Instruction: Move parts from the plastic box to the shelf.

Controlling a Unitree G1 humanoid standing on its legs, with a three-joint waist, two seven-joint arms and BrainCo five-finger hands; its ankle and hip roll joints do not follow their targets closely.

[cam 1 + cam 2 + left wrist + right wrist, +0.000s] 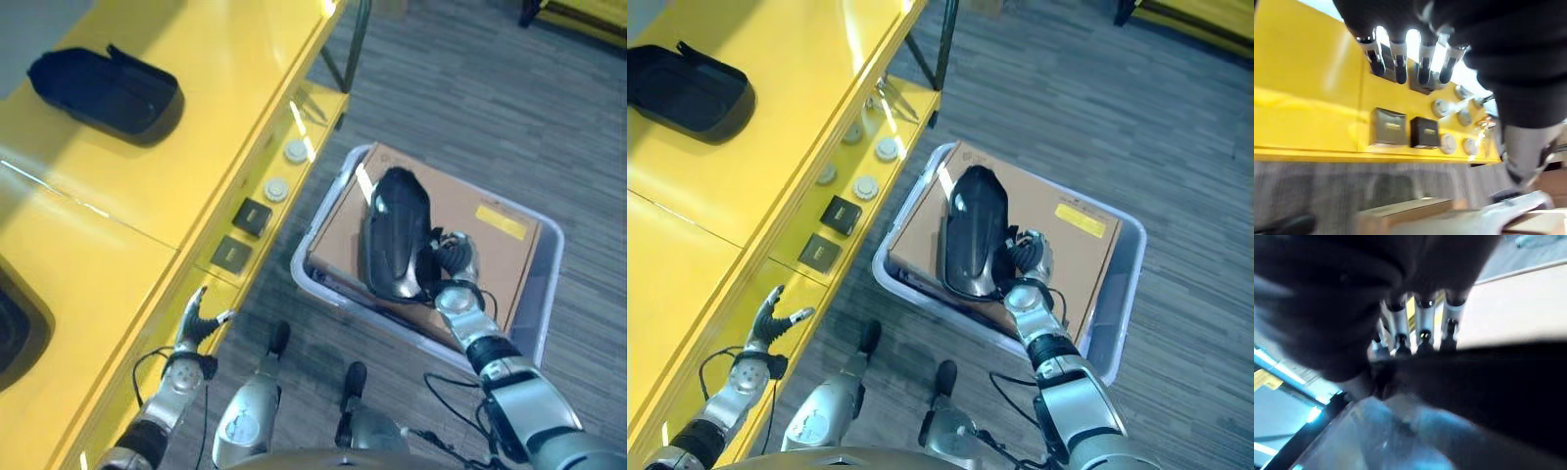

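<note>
A long glossy black part (392,235) is held in my right hand above a closed cardboard box (490,245) inside the pale plastic box (552,257) on the floor. My right hand (453,257) is at the part's near right side, its fingers (1422,328) curled over the part's edge. Another black part (103,88) rests on the top of the yellow shelf (176,166) at the left. Low beside the shelf's front edge, my left hand (196,318) is held with fingers (1400,63) straight and spread, holding nothing.
The shelf's lower level carries four small black boxes (242,235) and several white round parts (285,169). A dark metal shelf leg (353,44) stands behind the box. Grey wood-plank floor (509,98) lies around the box.
</note>
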